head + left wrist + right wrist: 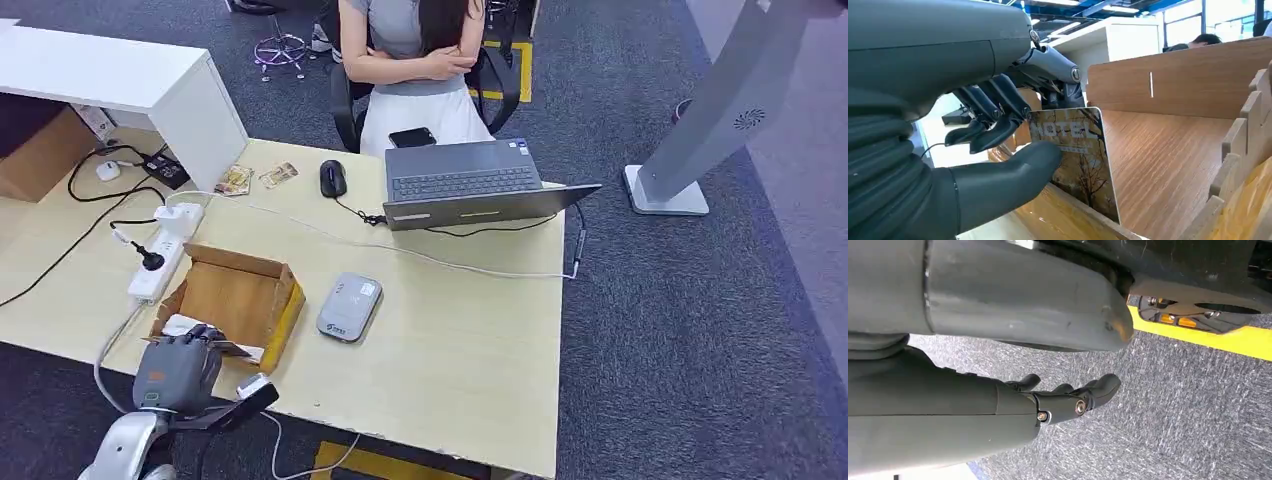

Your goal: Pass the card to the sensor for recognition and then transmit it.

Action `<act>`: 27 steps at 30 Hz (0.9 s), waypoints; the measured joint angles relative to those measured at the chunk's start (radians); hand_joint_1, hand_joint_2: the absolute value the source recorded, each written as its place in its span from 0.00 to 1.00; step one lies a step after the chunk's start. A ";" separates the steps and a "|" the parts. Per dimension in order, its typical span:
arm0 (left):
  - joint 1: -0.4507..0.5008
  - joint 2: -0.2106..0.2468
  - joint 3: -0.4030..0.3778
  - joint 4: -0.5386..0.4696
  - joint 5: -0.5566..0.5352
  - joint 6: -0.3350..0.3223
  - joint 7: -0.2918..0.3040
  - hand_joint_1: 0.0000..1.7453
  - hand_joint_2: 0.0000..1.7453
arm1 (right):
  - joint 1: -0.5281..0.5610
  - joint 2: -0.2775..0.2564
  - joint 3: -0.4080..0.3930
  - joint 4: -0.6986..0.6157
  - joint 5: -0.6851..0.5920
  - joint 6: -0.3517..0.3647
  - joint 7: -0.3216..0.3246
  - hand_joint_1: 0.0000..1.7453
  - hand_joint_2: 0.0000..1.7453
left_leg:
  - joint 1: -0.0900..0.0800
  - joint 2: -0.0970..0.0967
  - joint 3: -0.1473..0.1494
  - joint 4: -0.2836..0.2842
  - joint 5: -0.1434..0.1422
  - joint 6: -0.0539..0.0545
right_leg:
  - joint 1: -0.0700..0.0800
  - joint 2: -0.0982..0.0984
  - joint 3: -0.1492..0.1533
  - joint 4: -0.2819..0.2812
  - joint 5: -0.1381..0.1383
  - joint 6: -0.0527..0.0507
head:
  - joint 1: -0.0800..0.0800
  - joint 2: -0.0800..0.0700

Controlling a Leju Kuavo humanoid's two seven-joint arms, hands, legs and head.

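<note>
A hotel card (1080, 160) with a tree picture stands on edge at the near wall of the wooden box (235, 295). My left hand (180, 368) pinches it between thumb (1013, 172) and fingers (998, 107) at the box's near left corner. The grey card sensor (349, 306) lies flat on the table, just right of the box. My right hand (1073, 400) hangs over the carpet with its fingers loosely stretched and nothing in it.
A white power strip (165, 250) with cables lies left of the box. An open laptop (470, 185), a black mouse (332, 177) and two loose cards (255, 178) lie at the far edge, where a person (415, 60) sits. A white stand (715, 110) rises at the right.
</note>
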 joint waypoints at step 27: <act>-0.704 0.068 -0.109 0.253 -0.050 -0.033 -0.011 1.00 1.00 | -0.012 -0.005 0.026 0.000 0.065 0.047 -0.013 0.00 0.00 | 0.000 -0.004 -0.001 0.001 0.006 0.000 | 0.000 -0.005 -0.001 0.001 0.005 -0.002 | 0.000 0.000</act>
